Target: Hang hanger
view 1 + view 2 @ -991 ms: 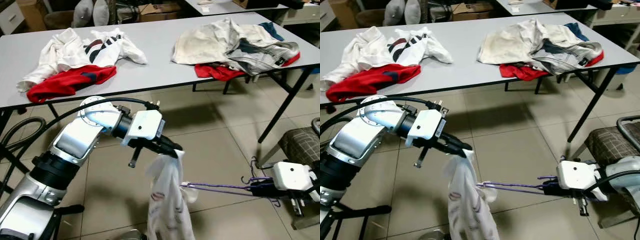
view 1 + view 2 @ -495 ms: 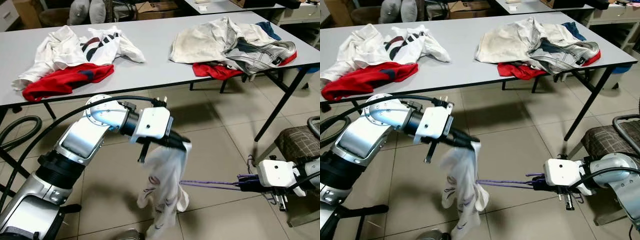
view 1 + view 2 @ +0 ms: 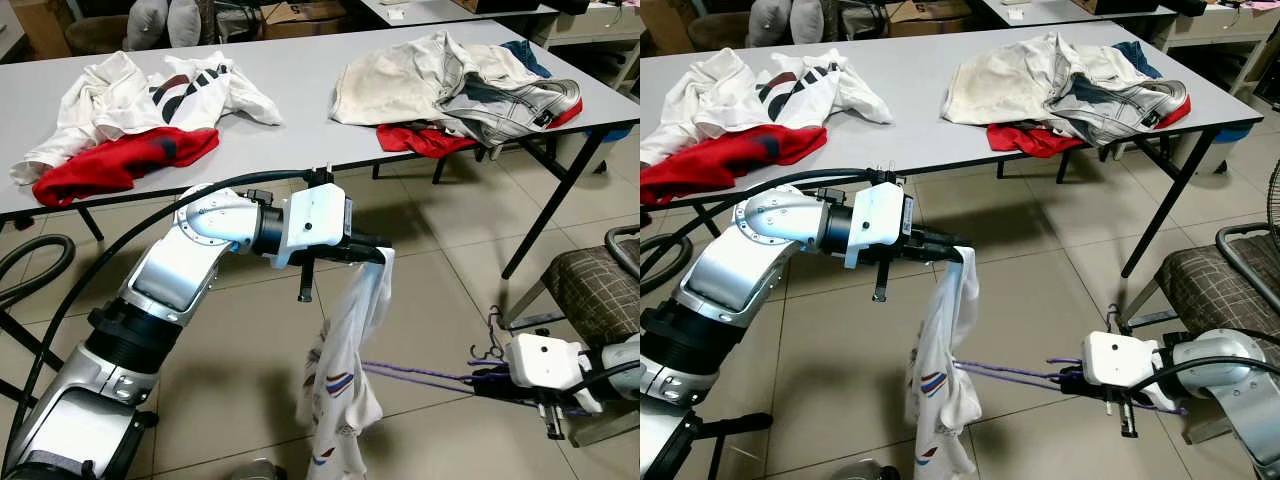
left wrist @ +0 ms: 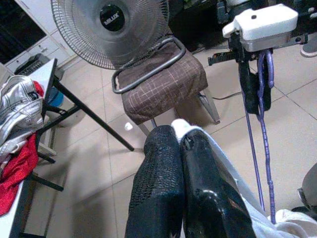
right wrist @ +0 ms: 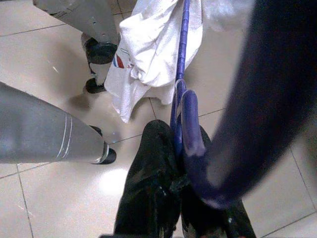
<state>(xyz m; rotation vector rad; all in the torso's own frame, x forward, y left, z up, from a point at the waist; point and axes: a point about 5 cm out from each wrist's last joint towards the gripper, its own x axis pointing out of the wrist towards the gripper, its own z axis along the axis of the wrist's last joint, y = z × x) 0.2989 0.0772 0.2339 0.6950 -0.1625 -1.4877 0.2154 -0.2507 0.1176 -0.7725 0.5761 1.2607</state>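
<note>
Hanger (image 3: 420,374) lying level, pinched in right gripper (image 3: 490,379), tip inside white shirt (image 3: 345,385) clamped by left gripper (image 3: 380,252).

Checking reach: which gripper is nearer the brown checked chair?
Right. The right gripper, shut on the purple wire hanger, sits just beside the brown checked chair. The left gripper, shut on the white printed shirt, is well across the floor from it.

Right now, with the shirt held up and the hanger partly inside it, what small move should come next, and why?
Probably push the thin purple wire hanger a little deeper into the white printed shirt. The left pincer is shut on the shirt's top edge, the right pincer is shut on the hanger, and only the hanger's far end is inside the cloth.
</note>
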